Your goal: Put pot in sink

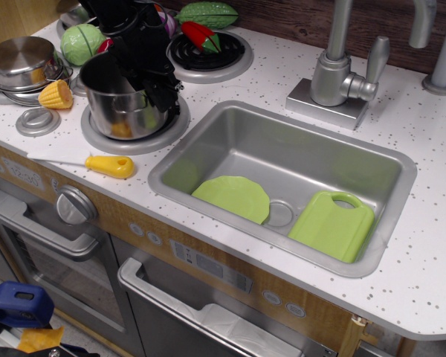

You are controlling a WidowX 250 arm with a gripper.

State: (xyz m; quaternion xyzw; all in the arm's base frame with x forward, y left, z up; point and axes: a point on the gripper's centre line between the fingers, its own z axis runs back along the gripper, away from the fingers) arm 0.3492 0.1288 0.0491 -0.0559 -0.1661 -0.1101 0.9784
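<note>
- One black gripper (145, 74) reaches down from the back left corner onto the pot's rim on its sink side; one finger seems to go inside the pot and dark parts hang outside the wall, but whether the jaws are clamped on the rim I cannot tell.
- Pot (119, 108): tall, straight-sided, shiny stainless steel, rolled rim, small loop handle on its wall. It sits on a round grey burner ring (152, 137) near the front left edge of the white speckled counter (431, 260), just beside the sink's left rim, looking slightly tilted.
- Sink (230, 149): rectangular grey metal basin, rounded corners, raised rim, round drain (280, 214) in the floor.
- Inside the sink: a lime green plastic plate (232, 197) with scalloped edge lies left of the drain, overlapping its edge; a lime green cutting board (331, 224) with a handle hole leans against the front right corner.
- Grey faucet (340, 71) stands on a square base behind the sink.
- Yellow-handled utensil (110, 166) lies near the front edge, left of the sink.
- Second steel pot (21, 63), shorter, flat top, sits at the left edge; a yellow corn piece (56, 94) lies just beside it.
- Black coil burner (208, 50) along the back edge carries a red pepper (201, 33).
</note>
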